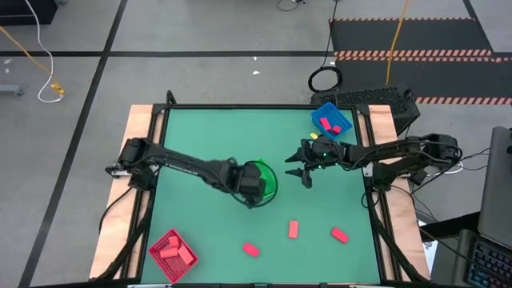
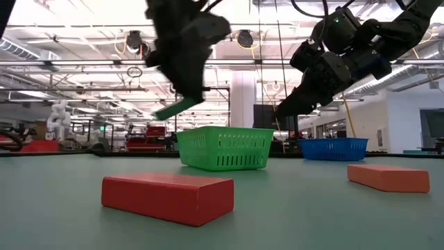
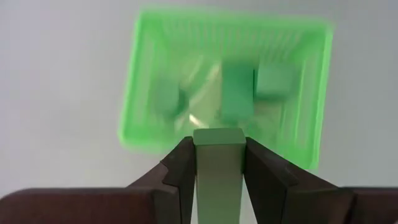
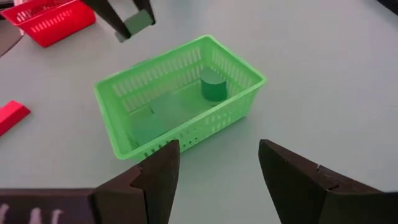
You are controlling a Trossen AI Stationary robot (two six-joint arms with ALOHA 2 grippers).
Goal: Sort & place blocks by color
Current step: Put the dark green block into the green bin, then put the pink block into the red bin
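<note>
Over green bin (image 1: 268,180) rim | left jaws (image 3: 217,163) clamp green block (image 3: 218,168) | right jaws (image 4: 217,174) wide, empty

A: Where do the bins sit?

B: Middle bin (image 1: 268,181) near the table's centre. Far bin (image 1: 334,118) at the far right corner, blocks inside. Near bin (image 1: 173,254) at the near left corner, blocks inside too.

A: Loose blocks?

B: Three on the near half: one (image 1: 251,250) right of the near bin, one (image 1: 294,230) further right, one (image 1: 340,234) nearest the right edge.

A: Arms?

B: Left gripper (image 1: 253,190) hangs over the middle bin's left side, a block (image 3: 218,163) clamped between its fingers, above the blocks already in that bin. Right gripper (image 1: 302,170) hovers just right of the middle bin, fingers apart, below the far bin.
</note>
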